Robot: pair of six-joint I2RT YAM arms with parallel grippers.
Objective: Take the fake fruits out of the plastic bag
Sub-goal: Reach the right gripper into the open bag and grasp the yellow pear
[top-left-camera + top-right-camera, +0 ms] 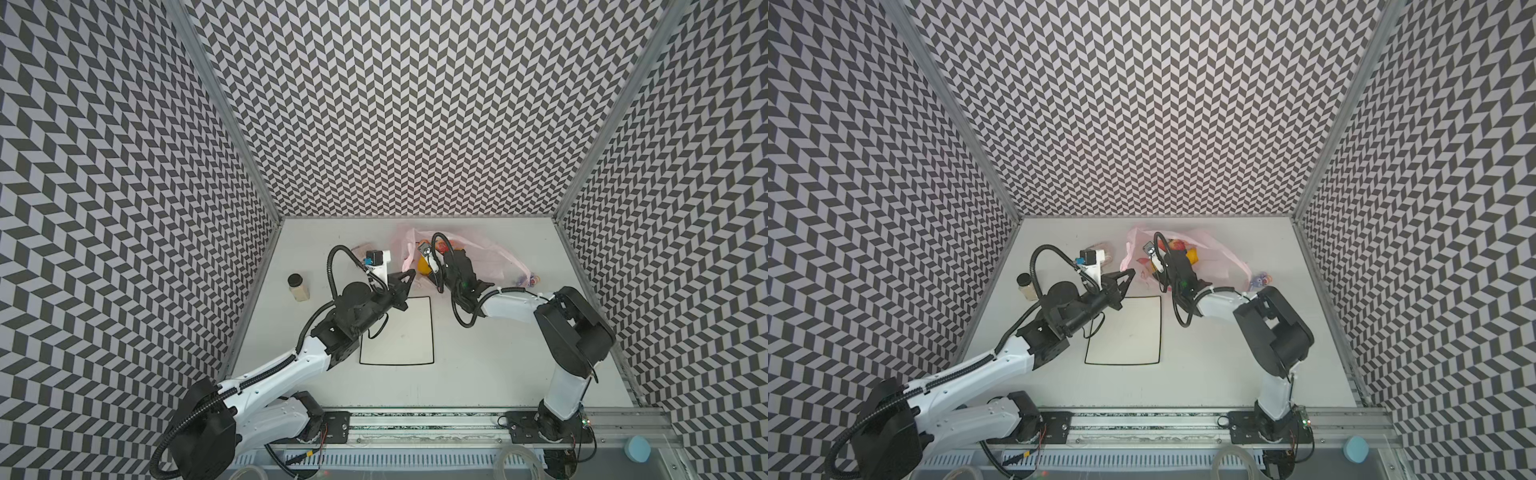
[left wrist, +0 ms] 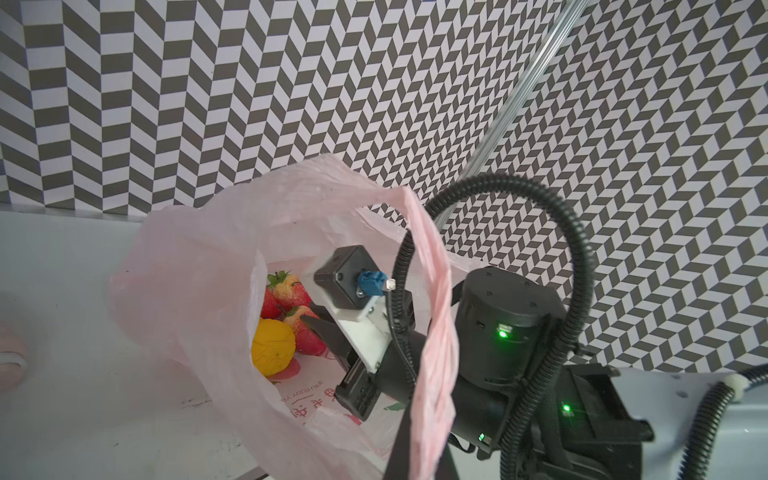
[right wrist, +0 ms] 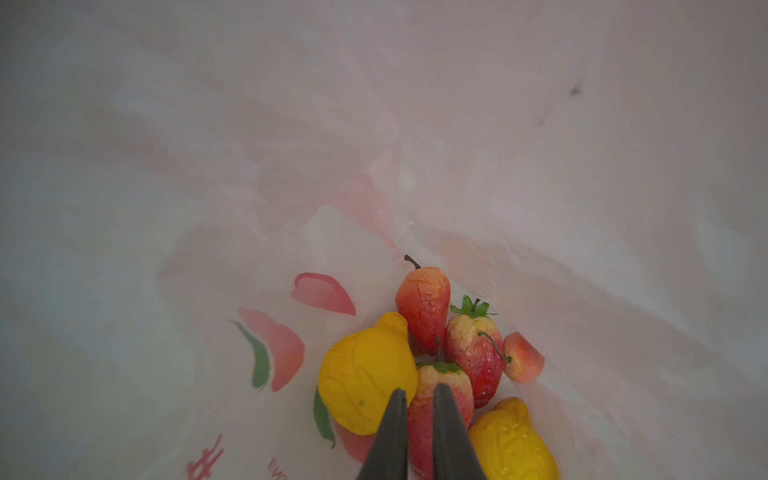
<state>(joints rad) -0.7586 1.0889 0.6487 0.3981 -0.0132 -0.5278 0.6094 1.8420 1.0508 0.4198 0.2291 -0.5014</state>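
Observation:
The pale pink plastic bag (image 1: 490,253) (image 1: 1221,253) lies at the back of the table, its mouth held up. My left gripper (image 1: 411,273) (image 2: 424,461) is shut on the bag's twisted handle strip (image 2: 436,332). My right gripper (image 3: 417,395) (image 2: 309,315) reaches inside the bag. Its jaws stand almost closed, above a strawberry (image 3: 419,428). Around it lie two yellow lemons (image 3: 365,374) (image 3: 511,444), another strawberry (image 3: 473,345), a red pear-shaped fruit (image 3: 424,303) and a small pink round piece (image 3: 523,357). In both top views the right arm hides most of the fruits.
A jar with a black lid (image 1: 298,287) (image 1: 1027,286) stands at the left. A black-outlined rectangle (image 1: 397,330) is drawn mid-table between the arms. A small purple toy (image 1: 530,280) lies right of the bag. Patterned walls close in three sides.

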